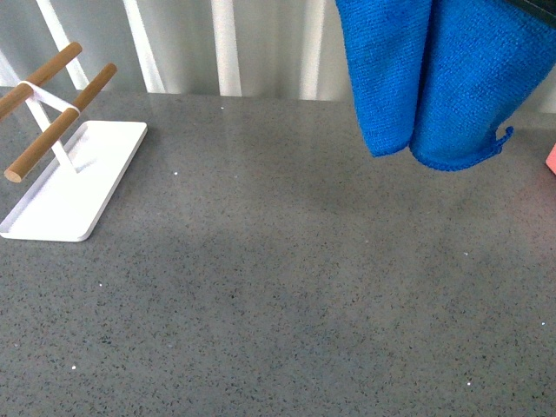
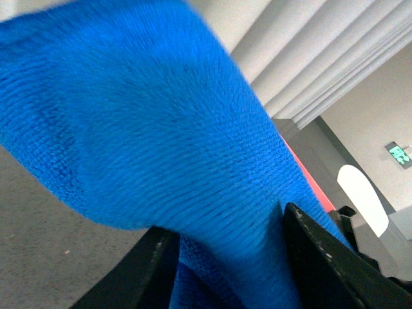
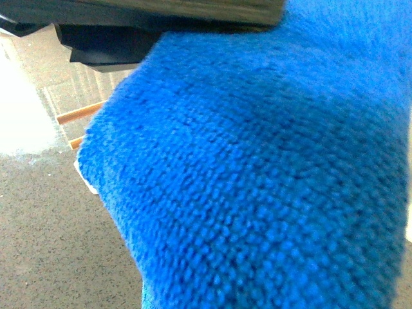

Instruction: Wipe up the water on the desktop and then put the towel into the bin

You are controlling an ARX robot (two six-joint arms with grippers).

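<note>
white vertical slats (image 1: 226, 48) behind, pale wall (image 2: 360, 96), green exit sign (image 2: 399, 154)

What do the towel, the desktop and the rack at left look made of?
Towel: soft microfibre-like cloth, bright blue, fine ribbed weave, hanging in limp folds. Desktop: stone or stone-look composite, dark grey, fine speckles, slight sheen. Rack: rods look like wood, tan and matte; tray smooth white, painted metal or plastic, cannot tell which.

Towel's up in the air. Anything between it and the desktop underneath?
Nothing visible. The towel hangs clear of the desktop, pinched in the left gripper; nothing shows on the surface directly below it. The white tray with its wooden rack sits far to the left, out of the way.
</note>
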